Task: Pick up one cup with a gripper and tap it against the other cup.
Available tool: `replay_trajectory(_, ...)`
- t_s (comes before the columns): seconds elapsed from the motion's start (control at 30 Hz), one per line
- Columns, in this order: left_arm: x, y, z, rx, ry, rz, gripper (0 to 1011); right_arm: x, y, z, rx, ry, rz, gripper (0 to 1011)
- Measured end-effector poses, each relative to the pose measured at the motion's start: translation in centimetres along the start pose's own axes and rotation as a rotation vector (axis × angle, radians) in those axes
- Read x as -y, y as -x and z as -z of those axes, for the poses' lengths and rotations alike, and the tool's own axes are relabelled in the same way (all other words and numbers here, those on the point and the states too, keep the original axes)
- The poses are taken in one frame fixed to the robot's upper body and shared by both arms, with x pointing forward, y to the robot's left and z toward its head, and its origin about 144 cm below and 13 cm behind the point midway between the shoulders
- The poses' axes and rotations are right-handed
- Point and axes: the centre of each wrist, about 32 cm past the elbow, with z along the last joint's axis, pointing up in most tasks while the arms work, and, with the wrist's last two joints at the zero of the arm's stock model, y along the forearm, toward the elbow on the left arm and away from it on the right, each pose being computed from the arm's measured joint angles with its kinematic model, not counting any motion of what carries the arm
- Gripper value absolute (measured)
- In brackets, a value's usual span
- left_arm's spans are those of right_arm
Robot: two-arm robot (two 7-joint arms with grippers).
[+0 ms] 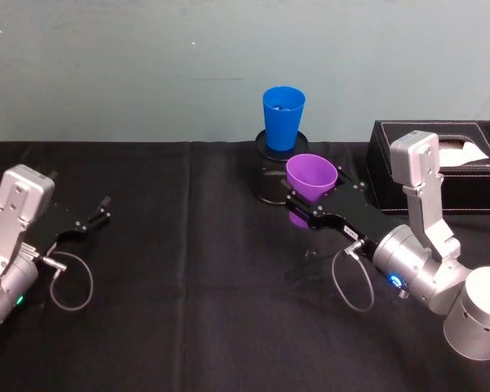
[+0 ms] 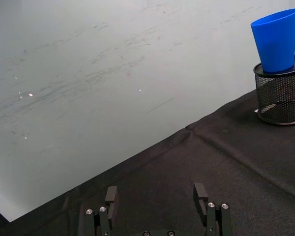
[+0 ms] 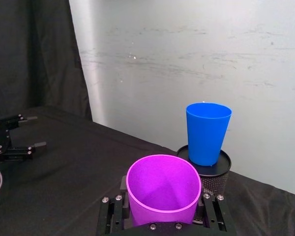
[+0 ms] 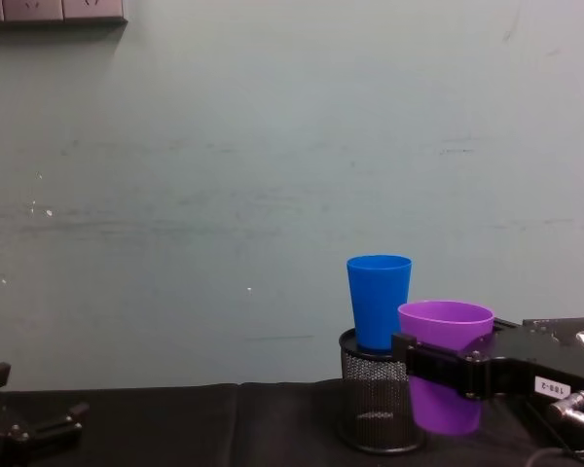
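**A:** State of the right gripper [image 1: 313,198]?

**B:** Clamped on the purple cup [image 1: 310,173]. One flat black finger lies on each side of the cup wall, below the rim. The right wrist view shows both pressed against it. The arm reaches in from the right, with a blue light lit near the wrist.

**A:** Cup position?

**B:** Mouth up, roughly upright, over the middle-rear of the black tablecloth [image 1: 188,310]. In the chest view its base hangs above the cloth. It is just beside the black mesh holder [image 1: 269,181], on the holder's right and a little nearer the robot.

**A:** And the blue cup [image 1: 283,117]?

**B:** Upright on top of the mesh holder, mouth up, in front of the pale wall. Its rim stands higher than the purple rim.

**A:** Contact between the two cups?

**B:** Cannot tell. In the chest view the purple rim overlaps the lower edge of the blue cup, but depth is not resolved. In the head view the purple rim lies very near the blue cup's base.

**A:** And the left gripper [image 1: 98,211]?

**B:** Parked low at the left of the table, well apart from both cups. Its fingers are spread wide over bare cloth, and the left wrist view shows the gap plainly.

**A:** Other items?

**B:** A black tissue box [image 1: 437,159] at the right rear, with white tissue showing, behind the right arm.
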Motion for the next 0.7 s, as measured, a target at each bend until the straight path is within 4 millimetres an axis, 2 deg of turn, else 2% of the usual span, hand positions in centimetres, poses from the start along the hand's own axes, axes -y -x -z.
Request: replay_trajectory(0.7,0.00,0.00,0.00,0.000,0.000,0.000,1000,0.00,0.00,0.00,0.000,0.000,0.000,726)
